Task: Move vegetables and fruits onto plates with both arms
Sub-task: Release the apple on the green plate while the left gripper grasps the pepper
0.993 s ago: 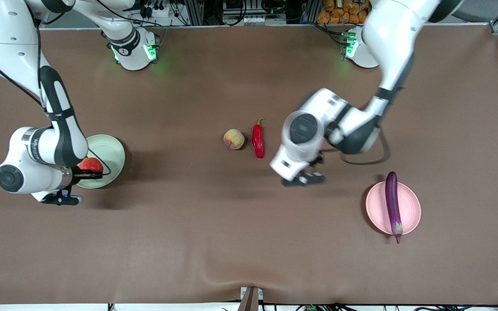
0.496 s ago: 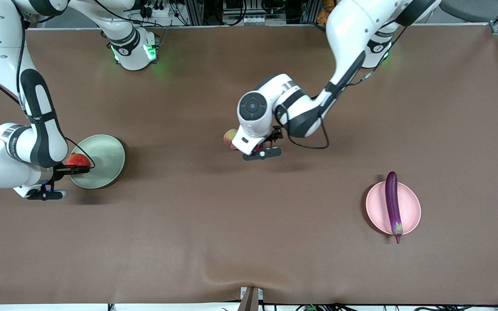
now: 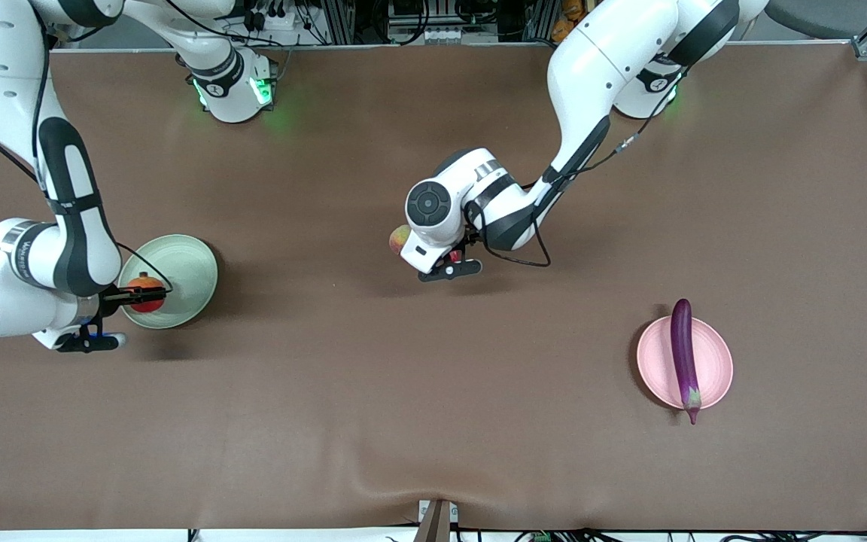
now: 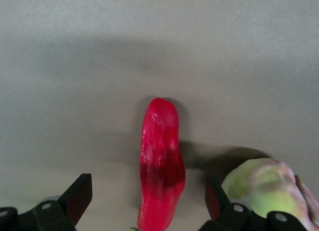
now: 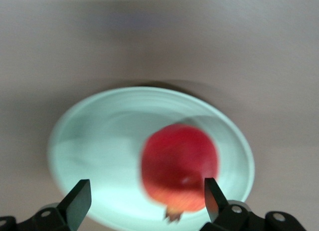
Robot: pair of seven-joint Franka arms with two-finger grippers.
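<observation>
- Front view: the left hand [image 3: 454, 261] hangs low over the red chili pepper [image 3: 454, 256], at the 3 o'clock side of the peach [image 3: 398, 239], mid-surface [image 3: 373, 391]. The right hand [image 3: 140, 293] is over the green plate [image 3: 185, 265], around the pomegranate [image 3: 146, 292]. The eggplant [image 3: 682, 358] lies across the pink plate [image 3: 712, 369].
- Left wrist view: the left hand [image 4: 148, 195] is spread wide, gripping nothing; the chili pepper [image 4: 160, 163] lies between its fingers [image 4: 79, 196], the peach [image 4: 269, 188] beside one.
- Right wrist view: the right hand [image 5: 144, 197] is wide open, the pomegranate [image 5: 180, 166] in the green plate [image 5: 94, 141] free of its fingers [image 5: 77, 197].
</observation>
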